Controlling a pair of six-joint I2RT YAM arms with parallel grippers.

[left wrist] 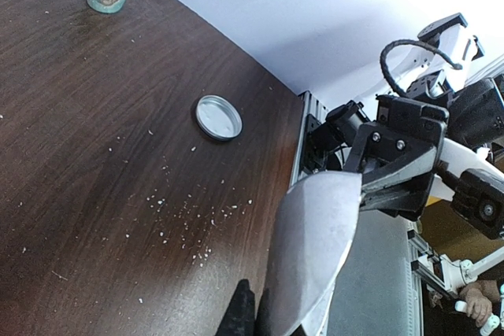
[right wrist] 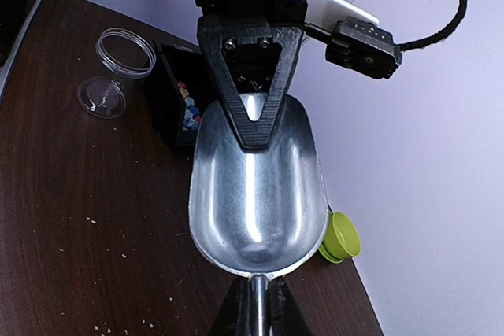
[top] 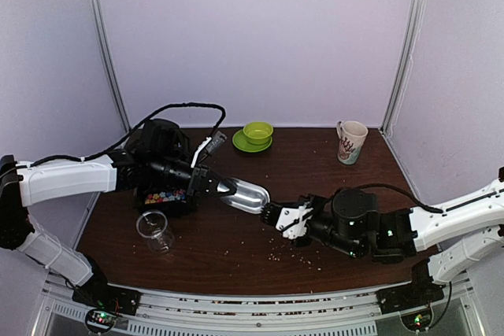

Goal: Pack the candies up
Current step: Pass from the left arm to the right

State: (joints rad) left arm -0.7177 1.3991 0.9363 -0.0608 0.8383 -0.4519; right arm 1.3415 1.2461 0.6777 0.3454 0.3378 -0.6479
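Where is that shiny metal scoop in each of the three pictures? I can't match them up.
Top external: the scoop is over mid-table, just right of the black box.
Left wrist: scoop at the bottom, right of centre, its back showing.
Right wrist: scoop fills the centre, hollow side showing.
Shared landmark: the dark table, crumb-speckled in all three.

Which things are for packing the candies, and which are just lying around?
For the job: candies in the black box; clear jar; metal scoop, gripped by left gripper and right gripper; silver lid, probably the jar's.
Just lying about: green bowl on its saucer; mug; pale crumbs.
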